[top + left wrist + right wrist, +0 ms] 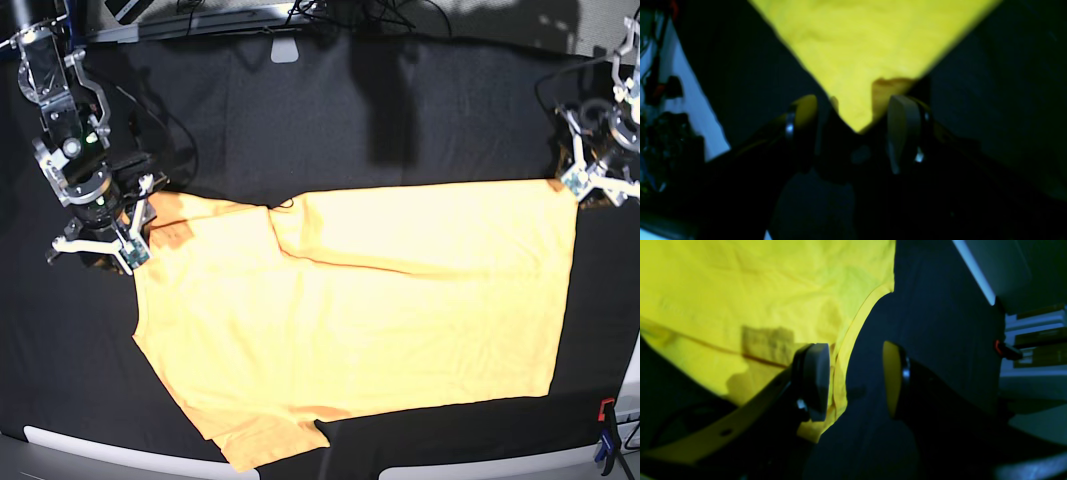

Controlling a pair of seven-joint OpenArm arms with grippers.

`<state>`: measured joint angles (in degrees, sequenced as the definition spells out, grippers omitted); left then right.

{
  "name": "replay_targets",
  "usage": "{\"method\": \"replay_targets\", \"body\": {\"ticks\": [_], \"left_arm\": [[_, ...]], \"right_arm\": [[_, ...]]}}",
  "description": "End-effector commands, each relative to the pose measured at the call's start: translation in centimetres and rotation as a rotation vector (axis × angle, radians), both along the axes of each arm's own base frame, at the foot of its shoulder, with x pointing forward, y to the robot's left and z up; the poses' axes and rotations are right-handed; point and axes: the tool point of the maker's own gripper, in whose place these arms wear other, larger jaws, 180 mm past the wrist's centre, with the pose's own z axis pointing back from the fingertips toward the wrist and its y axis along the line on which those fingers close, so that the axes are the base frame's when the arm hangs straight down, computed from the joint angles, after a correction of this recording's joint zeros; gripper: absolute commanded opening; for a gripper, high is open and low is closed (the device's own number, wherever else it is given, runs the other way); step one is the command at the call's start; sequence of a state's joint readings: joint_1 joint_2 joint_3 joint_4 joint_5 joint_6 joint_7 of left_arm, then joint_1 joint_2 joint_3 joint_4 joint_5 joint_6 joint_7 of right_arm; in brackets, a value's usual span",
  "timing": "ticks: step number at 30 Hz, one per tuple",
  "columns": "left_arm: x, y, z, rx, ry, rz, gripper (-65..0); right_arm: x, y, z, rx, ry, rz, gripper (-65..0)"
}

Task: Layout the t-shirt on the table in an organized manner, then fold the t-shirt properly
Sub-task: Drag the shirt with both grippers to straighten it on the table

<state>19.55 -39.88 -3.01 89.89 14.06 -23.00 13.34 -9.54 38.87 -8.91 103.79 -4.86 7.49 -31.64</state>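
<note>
T-shirt lay partly folded on the black tabletop, one long side turned over the body, one sleeve at the near edge; left gripper stood open at the shirt's far hem corner, holding nothing; right gripper was open beside the neckline, one finger over the cloth.

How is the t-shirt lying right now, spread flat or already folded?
Partly folded: the t-shirt lies flat on the table, but one long side is turned over the body, its edge showing as a crease line.
</note>
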Motion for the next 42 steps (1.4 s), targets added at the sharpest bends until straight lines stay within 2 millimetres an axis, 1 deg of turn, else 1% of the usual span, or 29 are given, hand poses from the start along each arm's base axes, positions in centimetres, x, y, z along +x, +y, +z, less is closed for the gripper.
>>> {"method": "replay_targets", "body": {"ticks": [1, 4, 9, 11, 15, 19, 21, 23, 25, 26, 28, 30, 31, 32, 34, 37, 40, 41, 42], "left_arm": [[0.6, 0.4, 1.2, 0.014, -0.034, -0.015, -34.5], [0.5, 0.5, 1.0, 0.028, -0.03, -0.02, -34.5], [1.2, 0.3, 1.5, 0.014, -0.055, -0.029, -34.5], [1.2, 0.4, 1.4, 0.009, -0.056, -0.029, -36.2], [1.1, 0.8, 0.4, 0.003, -0.037, -0.022, -37.5], [1.3, -0.1, -1.4, 0.011, 0.005, -0.051, -37.5], [2.2, -0.1, -1.7, 0.071, -0.017, -0.053, -37.5], [3.2, 0.1, -1.5, 0.122, -0.035, -0.041, -37.5], [3.9, 0.0, -1.2, 0.131, -0.042, -0.038, -38.0], [4.1, -0.1, -1.0, 0.128, -0.048, -0.042, -41.1], [4.1, -0.1, -0.7, 0.131, -0.055, -0.058, -50.3], [3.9, 0.4, -0.7, 0.146, -0.048, -0.061, -60.7], [3.8, 0.7, -0.7, 0.154, -0.043, -0.063, -63.7], [3.5, 1.1, -0.7, 0.165, -0.037, -0.066, -65.0], [3.1, 1.9, -0.7, 0.187, -0.021, -0.066, -65.0], [2.6, 2.5, -0.8, 0.207, -0.004, -0.065, -65.0], [2.6, 2.7, -1.0, 0.216, 0.004, -0.051, -65.0], [2.5, 2.7, -1.0, 0.214, 0.005, -0.05, -65.0], [2.5, 2.7, -1.0, 0.21, 0.005, -0.048, -65.0]], "right_arm": [[1.0, -0.4, 1.9, -0.019, -0.059, 0.002, -39.8], [1.0, -0.4, 1.8, -0.019, -0.058, 0.002, -39.7], [1.0, -0.4, 1.8, -0.019, -0.058, 0.001, -39.7], [1.0, -0.4, 1.8, -0.019, -0.058, 0.001, -39.7], [1.0, -0.4, 1.9, -0.019, -0.058, 0.002, -39.7], [1.0, -0.4, 1.8, -0.02, -0.058, 0.001, -39.7], [1.0, -0.5, 1.8, -0.02, -0.058, 0.001, -39.7], [0.9, -0.5, 1.8, -0.021, -0.055, -0.001, -39.7], [0.9, -0.5, 1.8, -0.022, -0.053, -0.004, -39.7], [0.9, -0.6, 1.7, -0.024, -0.048, -0.007, -39.7], [0.7, -0.8, 1.6, -0.029, -0.038, -0.016, -39.7], [0.6, -0.9, 1.5, -0.036, -0.033, -0.019, -39.8], [0.5, -0.9, 1.5, -0.042, -0.032, -0.016, -39.8], [0.3, -0.9, 1.5, -0.055, -0.033, -0.009, -39.8], [-0.6, -0.9, 1.7, -0.101, -0.026, 0.013, -39.8], [-2.4, -1.5, 1.3, -0.176, 0.012, 0.041, -39.8], [-4.2, -2.4, -0.1, -0.222, 0.09, 0.056, -39.7], [-5.0, -2.5, -0.8, -0.234, 0.131, 0.074, -38.8], [-5.6, -2.4, -1.6, -0.239, 0.169, 0.091, -36.4]]}}
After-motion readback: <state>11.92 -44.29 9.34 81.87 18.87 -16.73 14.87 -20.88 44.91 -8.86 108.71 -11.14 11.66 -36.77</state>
